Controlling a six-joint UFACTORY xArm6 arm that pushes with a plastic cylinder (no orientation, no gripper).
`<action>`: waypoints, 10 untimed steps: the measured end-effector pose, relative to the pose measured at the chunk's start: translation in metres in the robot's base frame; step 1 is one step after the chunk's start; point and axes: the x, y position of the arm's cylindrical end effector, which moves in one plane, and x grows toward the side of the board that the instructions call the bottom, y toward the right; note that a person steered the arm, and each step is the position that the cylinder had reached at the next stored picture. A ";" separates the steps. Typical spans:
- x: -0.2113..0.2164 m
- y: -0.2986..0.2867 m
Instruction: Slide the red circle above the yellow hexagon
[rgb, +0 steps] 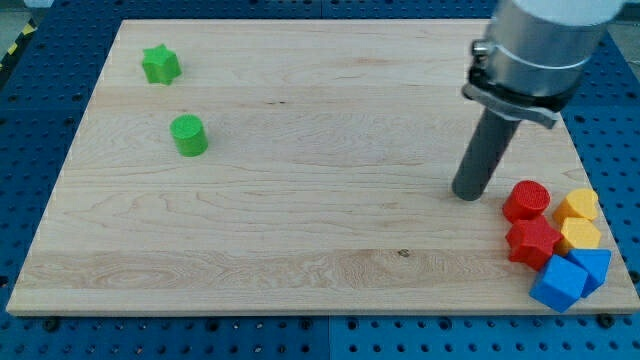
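Note:
The red circle lies near the board's right edge, low in the view. The yellow hexagon lies just off its lower right. My tip rests on the board just left of the red circle, a short gap apart. A red star-like block sits directly below the red circle. A second yellow block sits above the hexagon.
Two blue blocks sit at the bottom right corner of the wooden board. A green star and a green cylinder lie at the upper left. The arm's grey body hangs over the upper right.

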 end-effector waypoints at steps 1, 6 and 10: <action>0.000 0.000; 0.000 0.000; 0.018 0.045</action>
